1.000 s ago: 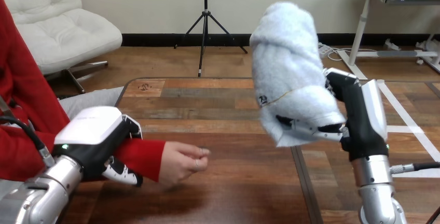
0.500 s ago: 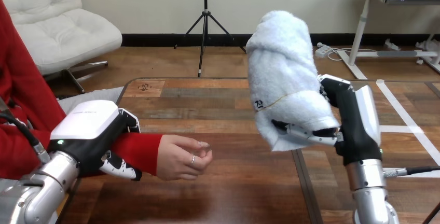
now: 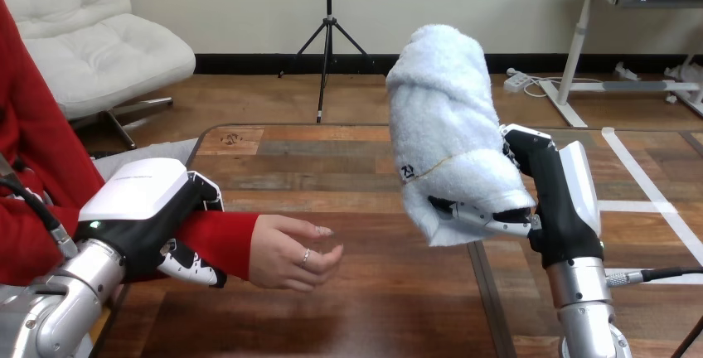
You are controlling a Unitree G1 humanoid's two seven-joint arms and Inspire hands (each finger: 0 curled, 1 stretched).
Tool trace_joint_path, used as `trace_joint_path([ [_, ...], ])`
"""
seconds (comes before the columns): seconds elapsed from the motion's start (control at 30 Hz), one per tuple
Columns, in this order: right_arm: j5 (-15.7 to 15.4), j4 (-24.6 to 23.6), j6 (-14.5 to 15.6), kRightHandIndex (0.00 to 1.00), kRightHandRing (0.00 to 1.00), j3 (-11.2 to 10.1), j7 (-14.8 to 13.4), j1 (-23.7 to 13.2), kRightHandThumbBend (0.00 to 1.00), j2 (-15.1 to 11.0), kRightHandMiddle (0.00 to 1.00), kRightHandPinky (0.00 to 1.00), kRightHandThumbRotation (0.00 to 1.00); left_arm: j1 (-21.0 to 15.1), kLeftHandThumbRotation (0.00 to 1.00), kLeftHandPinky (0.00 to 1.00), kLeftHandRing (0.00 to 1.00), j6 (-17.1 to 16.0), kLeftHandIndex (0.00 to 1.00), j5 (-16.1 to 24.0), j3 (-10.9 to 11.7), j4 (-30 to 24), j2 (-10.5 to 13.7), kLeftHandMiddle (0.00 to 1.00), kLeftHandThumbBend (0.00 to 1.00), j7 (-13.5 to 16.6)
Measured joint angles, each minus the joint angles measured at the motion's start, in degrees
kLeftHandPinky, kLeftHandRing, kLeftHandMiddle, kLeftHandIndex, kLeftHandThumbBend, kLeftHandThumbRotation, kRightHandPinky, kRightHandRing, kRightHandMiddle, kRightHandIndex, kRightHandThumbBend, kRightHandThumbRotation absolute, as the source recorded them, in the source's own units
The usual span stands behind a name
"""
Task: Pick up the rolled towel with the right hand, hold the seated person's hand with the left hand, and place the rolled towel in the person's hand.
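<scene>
A white rolled towel (image 3: 448,130) stands upright above the table, right of centre. My right hand (image 3: 557,200) is shut on its lower part, with fingers wrapped across the front. At the left, my left hand (image 3: 149,213) is curled round the person's red-sleeved forearm just behind the wrist. The person's hand (image 3: 292,252) rests low over the table, fingers loosely curled and palm turned partly down, with a gap between it and the towel.
The wooden table (image 3: 332,167) stretches ahead, with a dark seam (image 3: 489,300) running front to back under the towel. The table's far edge lies beyond the towel. The person's red sleeve (image 3: 220,240) enters from the left side.
My right hand has carried the towel left and slightly down toward the person's hand. The person's fingers have loosened a little. My left hand stays on the forearm.
</scene>
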Motion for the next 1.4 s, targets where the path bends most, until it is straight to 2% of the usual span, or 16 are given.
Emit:
trace_joint_path([
  [0.63,-0.02,1.76,-0.15,0.45,0.33,0.24,0.01,0.08,0.71,0.12,0.39,0.27,0.00,-0.14,0.00,0.37,0.40,0.02,0.42,-0.16,0.02,-0.28,-0.15,0.43,0.79,0.00],
  [1.4,-1.40,2.32,-0.95,0.45,0.34,2.25,-1.22,0.15,0.72,1.78,0.39,0.29,0.00,-2.20,0.00,0.35,0.38,0.08,0.41,-0.20,0.01,-0.29,-0.85,0.41,0.81,-0.01],
])
